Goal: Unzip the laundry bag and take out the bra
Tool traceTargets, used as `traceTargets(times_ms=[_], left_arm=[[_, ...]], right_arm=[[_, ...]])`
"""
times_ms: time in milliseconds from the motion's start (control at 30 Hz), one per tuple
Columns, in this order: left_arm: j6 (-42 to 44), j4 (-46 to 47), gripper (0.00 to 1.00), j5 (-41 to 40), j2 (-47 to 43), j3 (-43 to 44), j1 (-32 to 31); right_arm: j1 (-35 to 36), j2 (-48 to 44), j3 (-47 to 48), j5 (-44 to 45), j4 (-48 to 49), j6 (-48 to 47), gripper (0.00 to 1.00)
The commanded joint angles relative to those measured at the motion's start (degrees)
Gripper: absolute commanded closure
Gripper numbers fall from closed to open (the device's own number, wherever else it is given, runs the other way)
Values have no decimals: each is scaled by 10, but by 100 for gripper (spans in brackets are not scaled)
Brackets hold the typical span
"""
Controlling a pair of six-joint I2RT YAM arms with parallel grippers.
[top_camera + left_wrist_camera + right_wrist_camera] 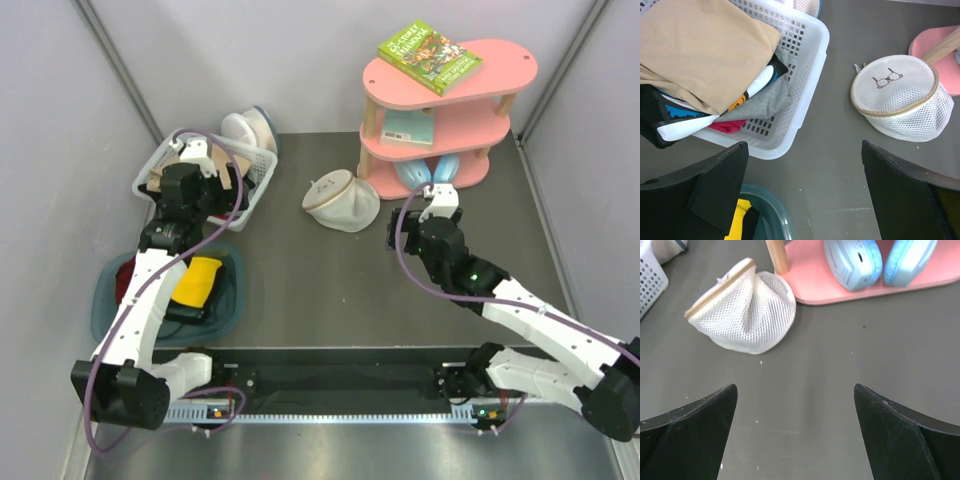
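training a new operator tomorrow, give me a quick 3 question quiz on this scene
1. True or false: the laundry bag sits between the white basket and the pink shelf.
2. What lies on the shelf's top tier? A) headphones B) a book C) a shirt
3. What are the left hand and the right hand holding?

Key: 1 true; 2 B; 3 nothing, both hands are open and apart from the bag.
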Motion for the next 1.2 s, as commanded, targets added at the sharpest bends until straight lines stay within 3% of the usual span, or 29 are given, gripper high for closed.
traceTargets(times_ms=[0, 167, 333, 600, 1000, 1067, 1167], left_arm=[[2, 31, 1, 33, -16, 1, 2], [6, 31, 1, 37, -19, 1, 1], [9, 31, 1, 42, -20, -1, 1], [14, 33, 1, 40, -29, -3, -1], [17, 35, 1, 36, -29, -7, -1], [19, 34, 1, 35, -32, -4, -1], [23, 36, 1, 28, -45, -8, -1]], right_arm=[[-5, 45, 57, -15, 53, -34, 0], [-5, 149, 129, -59, 92, -34, 0], [-5, 317, 263, -77, 88, -3, 0], [-10, 525, 447, -93, 2, 115, 0], [-38, 592, 427, -96, 35, 240, 0], [-44, 605, 437, -110, 34, 244, 4], [-55, 623, 455, -133, 33, 249, 18]])
